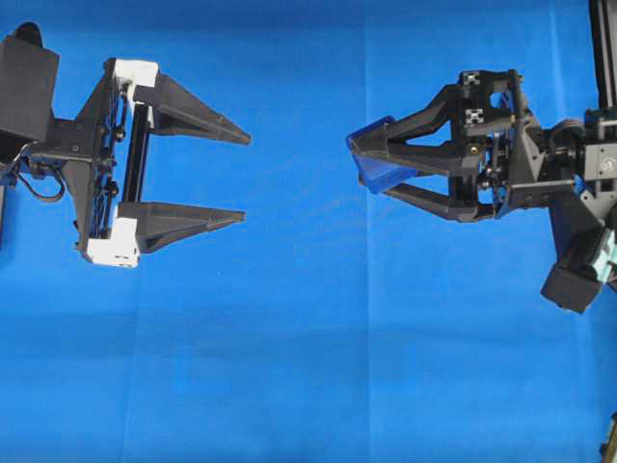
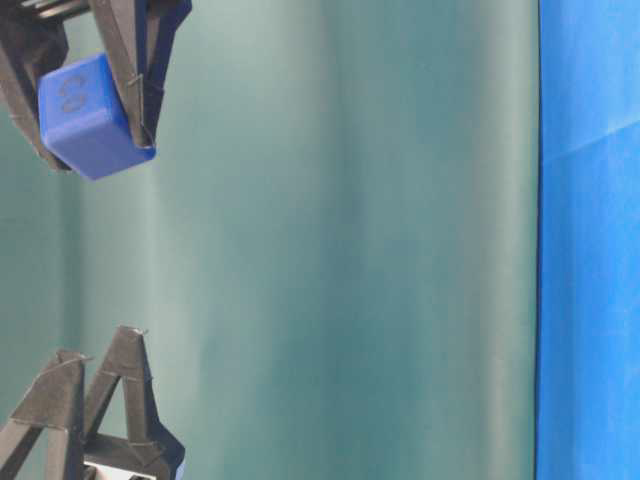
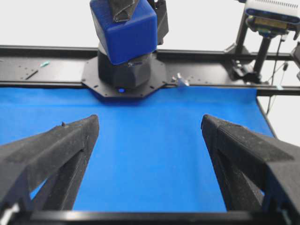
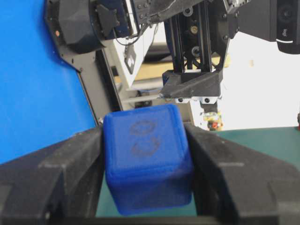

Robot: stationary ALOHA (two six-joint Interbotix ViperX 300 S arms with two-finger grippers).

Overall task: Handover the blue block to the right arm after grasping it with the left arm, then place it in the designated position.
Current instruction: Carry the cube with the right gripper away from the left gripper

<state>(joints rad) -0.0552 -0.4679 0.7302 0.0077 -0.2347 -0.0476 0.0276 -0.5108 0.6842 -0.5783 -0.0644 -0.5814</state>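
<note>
I judge the handover done: my right end effector point(image 1: 371, 164), at 3 o'clock overhead, clamps the blue block point(image 1: 378, 162); the left end effector point(image 1: 241, 178), at 9 o'clock, gapes empty. Placement remains.

Cloth point(image 1: 308, 367): bright blue, plain, with faint fold lines. Block point(image 4: 147, 157), centre of the right wrist view: darker navy blue, one face carrying two faint circular marks. Left gripper point(image 1: 241, 178), left of the overhead frame: black fingers point(image 1: 193, 111) on a rail with white end pieces point(image 1: 130, 72). Right gripper point(image 1: 371, 164), right of the overhead frame: all black, with small black-and-white checkered tags point(image 1: 474, 116) on its upper body and a pale greenish part point(image 1: 605, 256) at the far right edge. Backdrop point(image 2: 340, 240) in the table-level view: dull teal green, plain. Frame point(image 3: 47, 70) beyond the cloth in the left wrist view: black.
</note>
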